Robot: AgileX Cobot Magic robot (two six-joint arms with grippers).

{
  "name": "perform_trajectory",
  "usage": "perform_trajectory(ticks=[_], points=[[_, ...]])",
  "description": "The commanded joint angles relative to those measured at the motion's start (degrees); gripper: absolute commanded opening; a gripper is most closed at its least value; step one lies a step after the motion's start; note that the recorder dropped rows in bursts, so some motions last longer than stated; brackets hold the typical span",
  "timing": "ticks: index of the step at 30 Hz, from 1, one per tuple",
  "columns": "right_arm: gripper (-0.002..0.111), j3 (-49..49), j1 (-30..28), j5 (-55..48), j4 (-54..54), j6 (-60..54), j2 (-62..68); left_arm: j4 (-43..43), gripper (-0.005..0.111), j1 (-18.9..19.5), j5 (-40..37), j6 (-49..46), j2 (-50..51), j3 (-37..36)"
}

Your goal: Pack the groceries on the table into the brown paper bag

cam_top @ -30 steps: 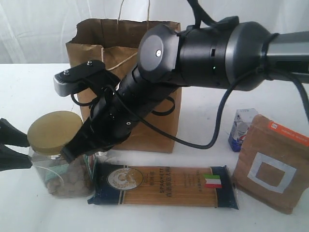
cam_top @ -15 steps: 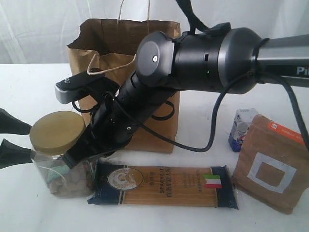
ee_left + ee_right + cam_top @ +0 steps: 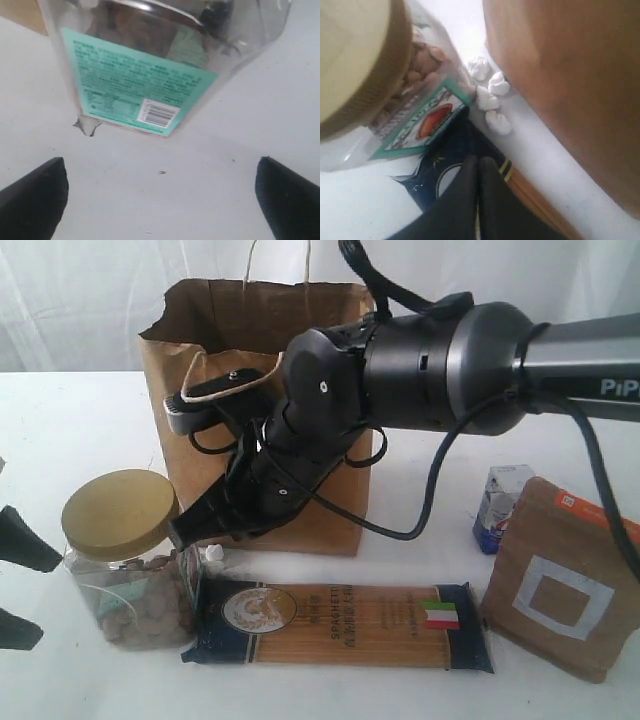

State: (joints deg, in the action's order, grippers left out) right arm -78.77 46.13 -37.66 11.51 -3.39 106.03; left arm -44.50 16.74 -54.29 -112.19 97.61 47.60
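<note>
Presently, the gold-lidded clear jar (image 3: 120,570) stands at the front left of the table (image 3: 60,420), just beside the spaghetti packet (image 3: 340,625). Left pincer (image 3: 15,590) gapes wide near it, holding nothing. Right pincer (image 3: 183,533), closed and empty, hangs between jar and brown paper bag (image 3: 230,330); its arm crosses the bag's front. Small carton (image 3: 500,505) and brown pouch (image 3: 560,580) sit well right. White table; pale curtain (image 3: 80,290) behind.

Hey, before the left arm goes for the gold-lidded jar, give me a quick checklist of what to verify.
1. Left gripper open wide: ok.
2. Gold-lidded jar upright, centred ahead of its jaws: ok.
3. Right gripper shut, holding nothing: ok.
4. Right gripper clear of the jar: cannot tell.
5. Brown paper bag upright, mouth open: ok.
6. Way to the bag free: not ok, right arm crosses its front.
</note>
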Motion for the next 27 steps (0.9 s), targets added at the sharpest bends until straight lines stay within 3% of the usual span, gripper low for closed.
perform_trajectory(ticks=[1,4,10,14,21,27], points=[[0.0,0.2,-1.13,-0.15,7.02,-5.6,1.84,-1.33,0.105,-0.04,-1.46,-8.83,1.34,1.83],[0.0,0.2,-1.13,0.02,17.19,-11.75,3.13,-2.38,0.105,-0.33,-7.84,-8.83,3.76,5.03],[0.0,0.2,-1.13,0.58,17.76,-12.97,4.81,-5.77,0.105,-0.88,-13.31,-8.83,9.43,9.84],[0.0,0.2,-1.13,1.84,17.87,-13.44,4.81,-8.96,0.105,-0.88,-13.73,-8.83,12.29,11.69],[0.0,0.2,-1.22,1.22,20.89,-15.08,5.58,-5.21,0.105,-1.11,-15.67,-8.83,14.72,15.7],[0.0,0.2,-1.88,-3.31,34.74,-26.2,7.96,-6.51,0.105,-1.48,-15.67,-8.83,14.72,15.28]])
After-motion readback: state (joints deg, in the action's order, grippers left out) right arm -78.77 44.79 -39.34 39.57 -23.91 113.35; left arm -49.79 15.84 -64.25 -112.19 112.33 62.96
